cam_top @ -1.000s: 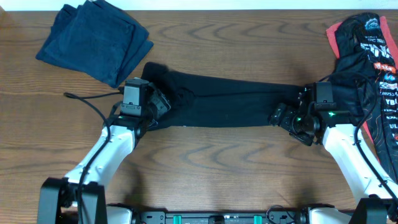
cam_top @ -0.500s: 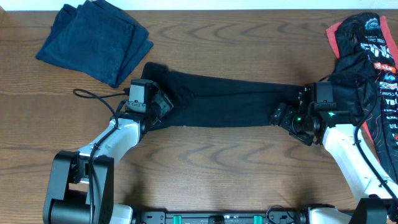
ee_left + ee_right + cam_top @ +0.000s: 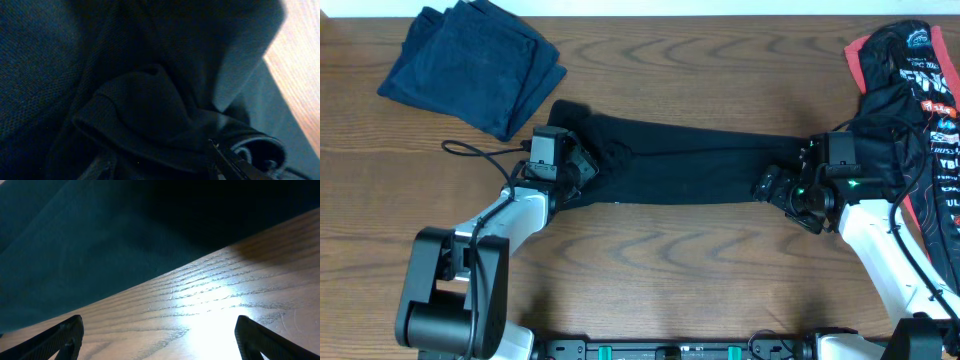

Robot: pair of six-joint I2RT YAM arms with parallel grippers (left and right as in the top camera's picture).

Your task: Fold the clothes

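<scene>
Although the wooden table (image 3: 700,270) fills the whole overhead view, its middle is crossed by the black shirt (image 3: 690,165); this shirt lies flat as one long dark band, and its long axis runs from the robot's left to the robot's right; the left end lies a little farther from the robot and the right end a little nearer, so the band slopes slightly. At the far right edge there is a pile of clothes (image 3: 910,90), black with pink-red trim and white lettering; the right end of the shirt reaches this pile, and I cannot tell exactly where one cloth stops and the other starts. At the far left corner, well apart from the shirt's middle, lies a folded dark blue cloth (image 3: 470,65); its near corner comes close to the shirt's left end.

The left gripper (image 3: 582,165) is over the left end of the shirt, where the fabric is bunched into folds; in the wrist view both fingertips show only dimly beside the bunched cloth, so I cannot tell if the jaws are closed on it. The right gripper (image 3: 770,185) is at the near edge of the shirt's right end; its wrist view shows the jaws spread wide, with bare wood between them and the shirt's edge just beyond, so it holds nothing. A thin black cable (image 3: 470,150) loops above the table beside the left arm.
</scene>
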